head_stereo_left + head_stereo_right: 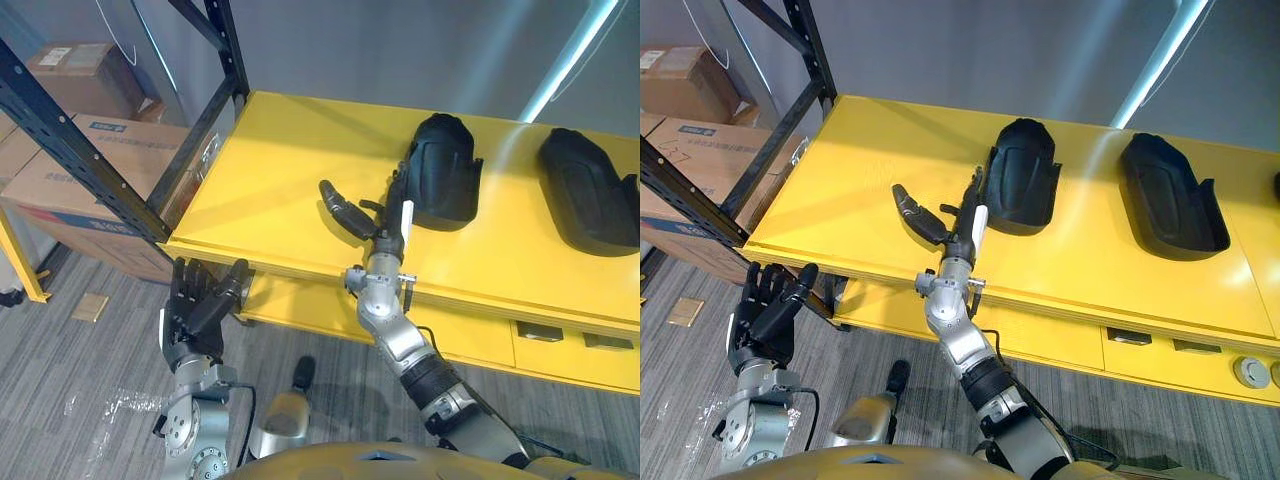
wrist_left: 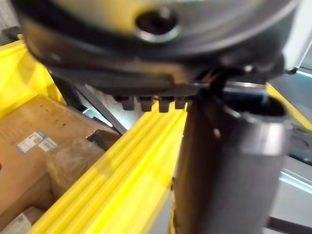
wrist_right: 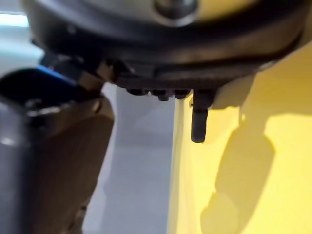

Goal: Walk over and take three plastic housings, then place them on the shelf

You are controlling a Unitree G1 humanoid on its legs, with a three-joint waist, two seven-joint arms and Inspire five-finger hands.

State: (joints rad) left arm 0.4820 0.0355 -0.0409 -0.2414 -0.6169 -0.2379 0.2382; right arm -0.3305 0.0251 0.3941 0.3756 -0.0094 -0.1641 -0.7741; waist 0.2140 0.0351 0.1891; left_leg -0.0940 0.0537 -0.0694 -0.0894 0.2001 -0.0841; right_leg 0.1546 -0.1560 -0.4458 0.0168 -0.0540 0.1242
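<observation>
Two black plastic housings lie hollow side up on the yellow table (image 1: 290,150): one near the middle (image 1: 445,170), the other further right (image 1: 590,190). My right hand (image 1: 385,232) reaches over the table's front edge. It is open, its fingers stretched along the left side of the middle housing (image 1: 1022,175) and its thumb spread out to the left. Whether the fingers touch the housing I cannot tell. My left hand (image 1: 200,300) is raised below the table's front left corner, open, fingers pointing up, holding nothing.
A black metal shelf frame (image 1: 90,160) stands to the left of the table, with cardboard boxes (image 1: 70,190) behind and under it. The table front has drawers (image 1: 560,340) at the right. Grey carpet (image 1: 100,370) lies below.
</observation>
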